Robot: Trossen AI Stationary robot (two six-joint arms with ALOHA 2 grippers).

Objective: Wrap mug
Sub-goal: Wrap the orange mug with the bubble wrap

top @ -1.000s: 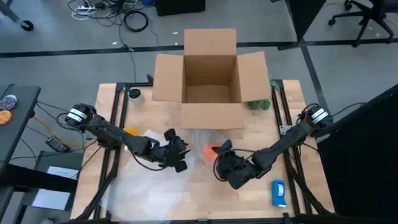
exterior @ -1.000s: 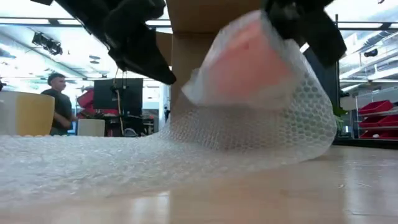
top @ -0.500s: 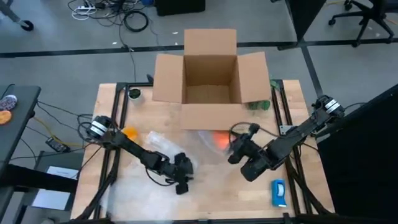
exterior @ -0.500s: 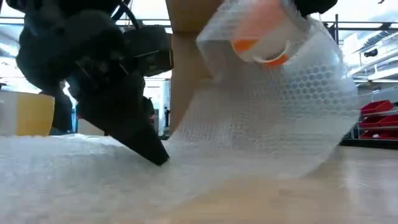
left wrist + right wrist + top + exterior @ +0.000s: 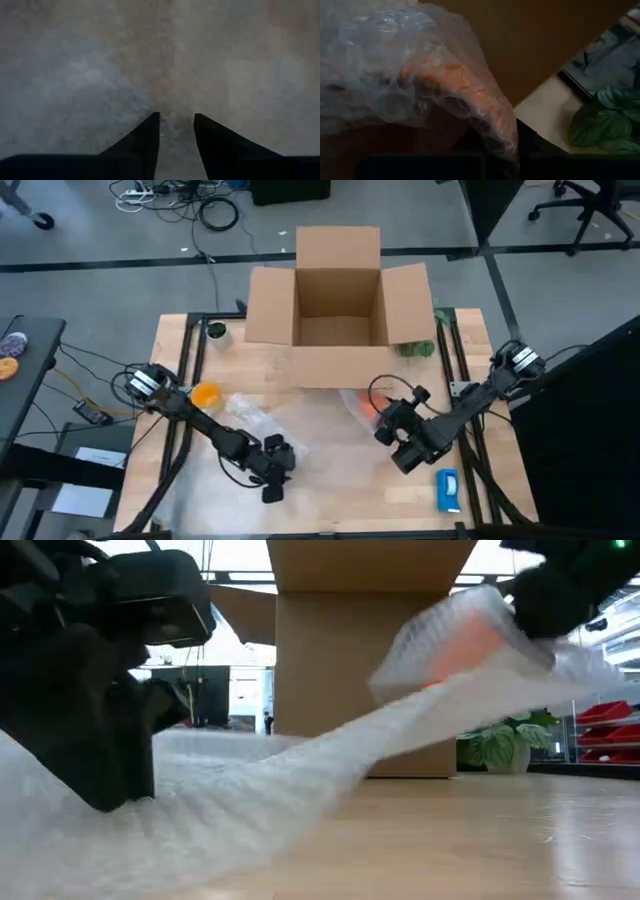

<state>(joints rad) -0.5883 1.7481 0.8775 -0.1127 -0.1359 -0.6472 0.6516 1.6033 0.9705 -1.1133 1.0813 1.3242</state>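
The orange mug [image 5: 363, 408] shows through clear bubble wrap [image 5: 318, 462] and hangs in front of the open cardboard box [image 5: 336, 310]. My right gripper [image 5: 386, 421] is shut on the wrapped mug [image 5: 462, 640], to the right of the table's middle. The wrap runs down from the mug as a slanting sheet [image 5: 300, 768] to the table's near left. There my left gripper [image 5: 272, 484] stands on it, its two fingertips [image 5: 154, 120] almost together. My left gripper presses its slightly open fingertips [image 5: 100, 802] down on the flat bubble wrap [image 5: 176, 100] from above, slanting toward the near edge. The sheet lies on the table under them. My right gripper holds the wrapped mug [image 5: 462, 90] through the wrap, coming from the table's right. The wrap hides the place of contact. The mug is lifted clear and tilted, and the sheet below it is drawn out.
A second orange object [image 5: 204, 394] lies at the left, and a blue-and-white object [image 5: 448, 490] at the near right. A green plant [image 5: 418, 348] stands right of the box, and a small dark round thing [image 5: 215, 332] at the far left.
My left gripper has gone toward the near edge and down onto the wrap. My right gripper has carried the wrapped mug up and toward the right and far edges, near the box. The wrap, looped around the mug before, is now drawn out into a slanting sheet between them.
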